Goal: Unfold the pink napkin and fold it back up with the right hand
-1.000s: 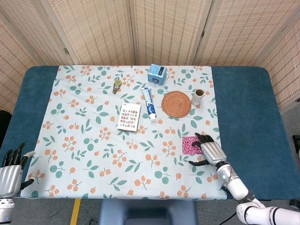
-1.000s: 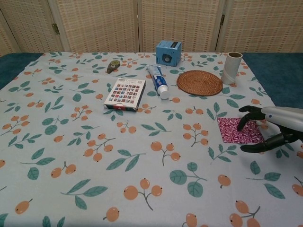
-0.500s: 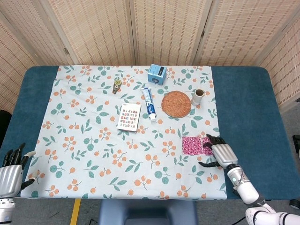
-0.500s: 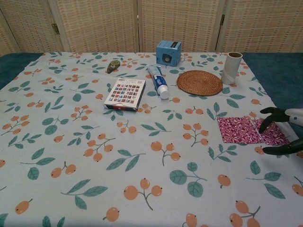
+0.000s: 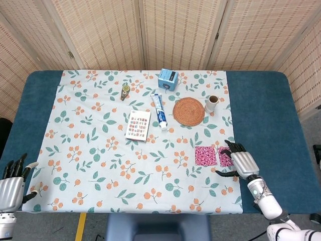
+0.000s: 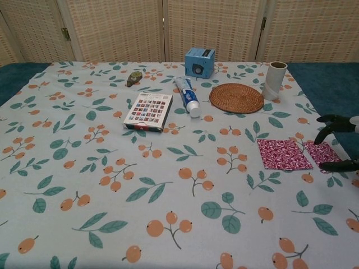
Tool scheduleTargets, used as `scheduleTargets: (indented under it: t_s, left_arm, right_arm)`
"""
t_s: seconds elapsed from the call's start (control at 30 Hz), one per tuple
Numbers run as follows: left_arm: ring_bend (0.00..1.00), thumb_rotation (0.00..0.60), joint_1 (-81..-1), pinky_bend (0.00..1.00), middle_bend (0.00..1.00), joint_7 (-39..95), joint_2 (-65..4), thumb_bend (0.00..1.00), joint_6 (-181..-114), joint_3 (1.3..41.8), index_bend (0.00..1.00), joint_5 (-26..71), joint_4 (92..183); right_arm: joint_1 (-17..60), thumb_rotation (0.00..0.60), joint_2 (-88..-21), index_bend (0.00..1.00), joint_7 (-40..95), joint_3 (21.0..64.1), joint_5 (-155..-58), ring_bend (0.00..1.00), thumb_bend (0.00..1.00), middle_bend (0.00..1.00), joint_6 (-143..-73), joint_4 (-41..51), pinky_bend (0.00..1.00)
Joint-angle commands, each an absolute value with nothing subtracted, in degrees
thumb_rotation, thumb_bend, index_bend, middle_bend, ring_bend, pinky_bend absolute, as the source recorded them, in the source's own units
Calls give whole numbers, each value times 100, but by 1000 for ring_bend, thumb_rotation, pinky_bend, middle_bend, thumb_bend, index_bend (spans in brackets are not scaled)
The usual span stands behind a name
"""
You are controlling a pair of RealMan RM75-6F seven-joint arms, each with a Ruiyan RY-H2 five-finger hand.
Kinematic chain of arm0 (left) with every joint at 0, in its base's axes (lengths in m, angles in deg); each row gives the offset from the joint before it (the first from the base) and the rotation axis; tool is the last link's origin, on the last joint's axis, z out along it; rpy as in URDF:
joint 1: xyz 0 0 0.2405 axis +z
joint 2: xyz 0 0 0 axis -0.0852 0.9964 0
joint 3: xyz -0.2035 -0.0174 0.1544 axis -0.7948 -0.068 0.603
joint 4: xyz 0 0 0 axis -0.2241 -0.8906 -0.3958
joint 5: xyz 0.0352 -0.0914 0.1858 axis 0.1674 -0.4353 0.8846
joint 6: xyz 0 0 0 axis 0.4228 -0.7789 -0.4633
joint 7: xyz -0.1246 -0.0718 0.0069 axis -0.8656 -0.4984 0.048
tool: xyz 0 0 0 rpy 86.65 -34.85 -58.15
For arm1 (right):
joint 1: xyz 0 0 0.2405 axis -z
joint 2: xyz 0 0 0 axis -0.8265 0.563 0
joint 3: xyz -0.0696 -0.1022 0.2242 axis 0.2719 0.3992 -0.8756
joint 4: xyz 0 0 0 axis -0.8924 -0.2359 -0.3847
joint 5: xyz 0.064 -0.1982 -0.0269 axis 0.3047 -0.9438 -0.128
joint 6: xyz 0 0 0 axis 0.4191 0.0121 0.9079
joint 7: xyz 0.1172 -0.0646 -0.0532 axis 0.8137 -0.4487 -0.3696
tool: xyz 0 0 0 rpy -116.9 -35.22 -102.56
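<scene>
Near the bench's right edge, your right hand (image 5: 242, 161) pinches one of two separate pink patterned squares. No writing is legible anywhere.

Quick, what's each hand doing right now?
Left hand: open, fingers apart, holding nothing.
Right hand: at the right-hand one of two separate pink squares; cannot tell whether it grips it.

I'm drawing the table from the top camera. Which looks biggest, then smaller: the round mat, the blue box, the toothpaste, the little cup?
Head view, largest to smallest:
1. Round mat
2. Toothpaste and blue box: too alike to rank; the tube is longer, the box wider.
3. Cup
</scene>
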State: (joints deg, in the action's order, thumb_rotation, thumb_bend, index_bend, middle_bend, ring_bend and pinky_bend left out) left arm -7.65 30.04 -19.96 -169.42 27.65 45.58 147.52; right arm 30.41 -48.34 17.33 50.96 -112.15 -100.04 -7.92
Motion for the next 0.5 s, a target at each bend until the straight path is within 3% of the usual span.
scheduleTargets:
  t_s: [0.03,0.5]
  left_arm:
    - [116,600,-756,0,40,3004,-1989,427,-16950,2771,266,4560,14757]
    - [118,600,-704,0,42,3008,-1965,426,-17021,2803,267,4609,14802]
  right_arm:
    - [2982,273,-4900,261,1645,5125,-11315,0,220,12,-9932,-842,0]
    - [3280,275,-4804,261,1553,5605,-11900,0,219,16,-10179,-1135,0]
